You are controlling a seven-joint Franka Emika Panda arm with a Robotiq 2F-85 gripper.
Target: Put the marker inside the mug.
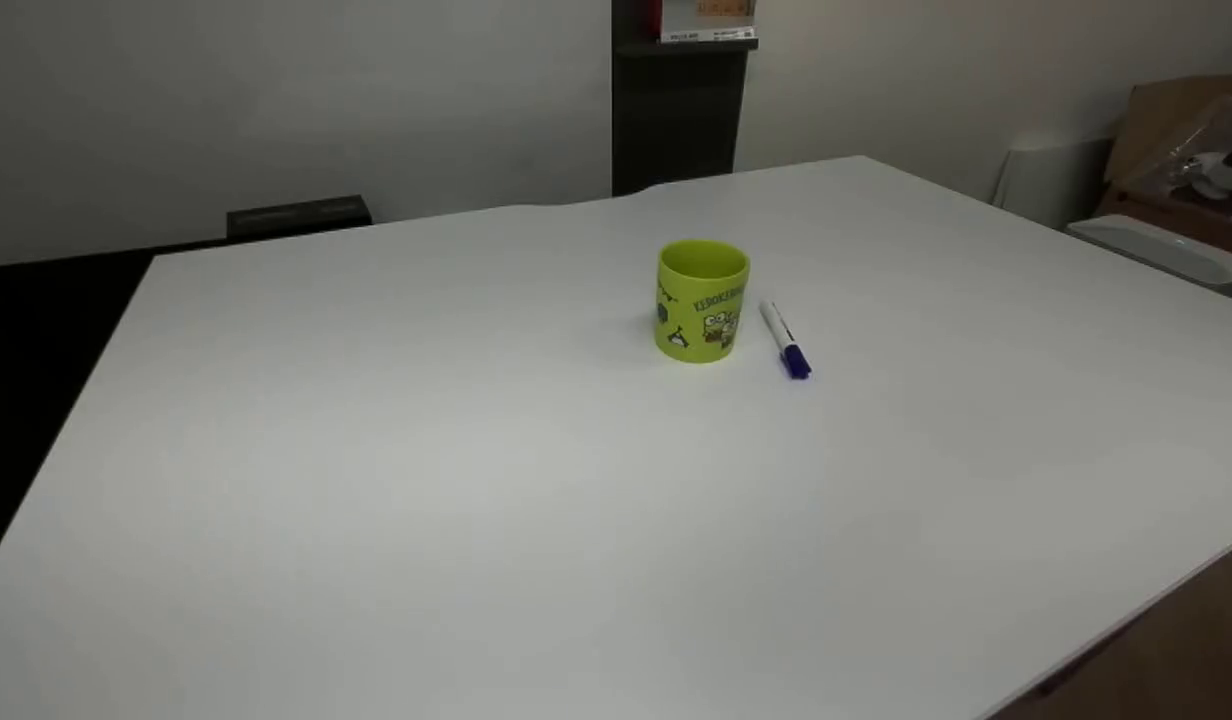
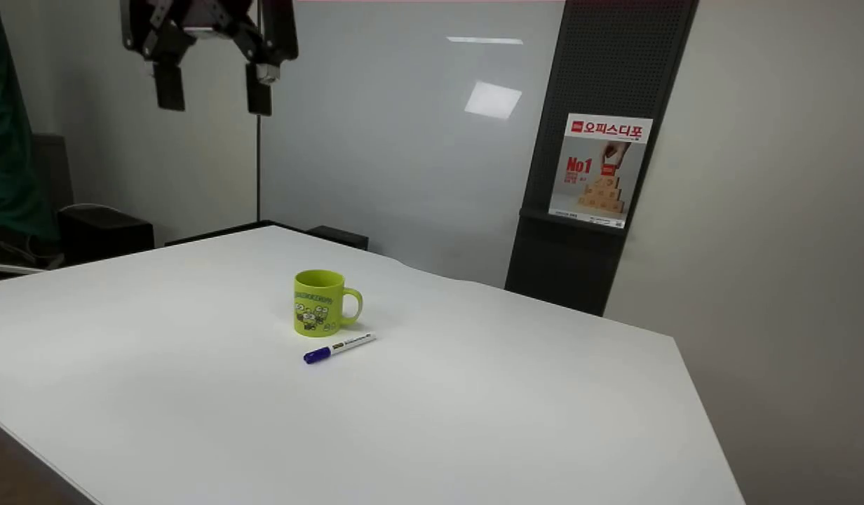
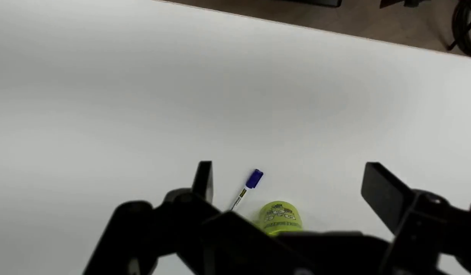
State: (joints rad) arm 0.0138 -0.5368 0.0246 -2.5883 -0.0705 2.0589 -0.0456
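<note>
Dim light, glare on wall panel (image 2: 404, 140); wrist-view hand (image 3: 289, 164) apparently blurred.

In an exterior view, 1 poster (image 2: 599, 172) stands against a dark panel (image 2: 614, 63) behind the white table (image 2: 544, 407); green cloth (image 2: 12, 154) hangs near a black box (image 2: 106, 238).

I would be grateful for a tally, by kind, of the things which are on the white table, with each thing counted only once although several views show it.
Mug: 1, yellow-green, standing upright
Marker: 1, white and dark blue, lying flat
Total: 2
</note>
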